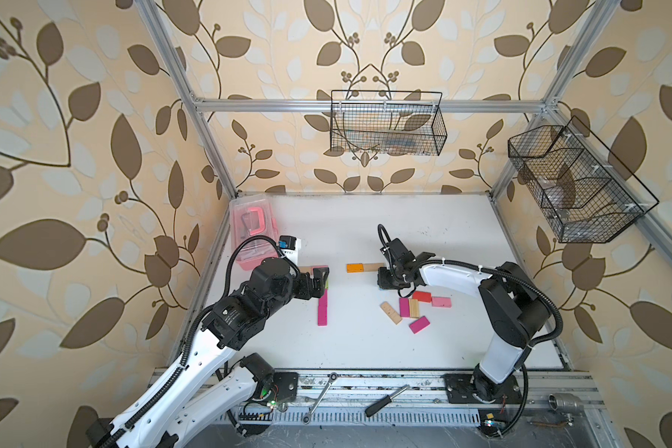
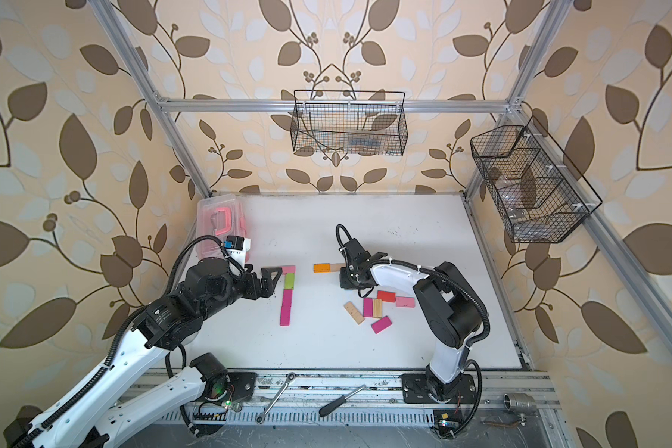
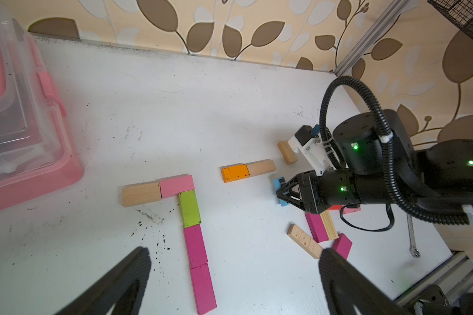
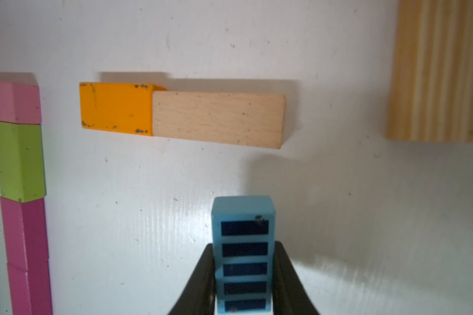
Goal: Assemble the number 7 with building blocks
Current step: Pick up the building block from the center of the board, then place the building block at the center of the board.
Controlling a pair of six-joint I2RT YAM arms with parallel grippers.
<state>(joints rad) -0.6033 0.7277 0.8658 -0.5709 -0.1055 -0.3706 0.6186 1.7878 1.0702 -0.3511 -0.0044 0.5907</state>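
Building blocks lie flat in a 7 shape: a wood block [image 3: 141,194] and a pink one [image 3: 176,186] across, then lime green [image 3: 189,208] and two magenta blocks [image 3: 195,245] running down. My left gripper [image 3: 234,252] hangs open over this shape [image 2: 289,281], holding nothing. To the right an orange block [image 1: 354,267] butts against a wood block [image 1: 373,266]. Just below their wood end, my right gripper [image 4: 245,245] is shut on the blue block with black stripes [image 4: 243,231], close to the table. Several loose blocks [image 1: 419,324] lie nearer the front.
A pink translucent box [image 1: 249,232] stands at the back left, behind the left arm. A plywood block [image 3: 287,151] stands beyond the right wrist. A wrench [image 1: 321,395] and a screwdriver [image 1: 387,399] lie on the front rail. Wire baskets [image 1: 387,124] hang on the walls.
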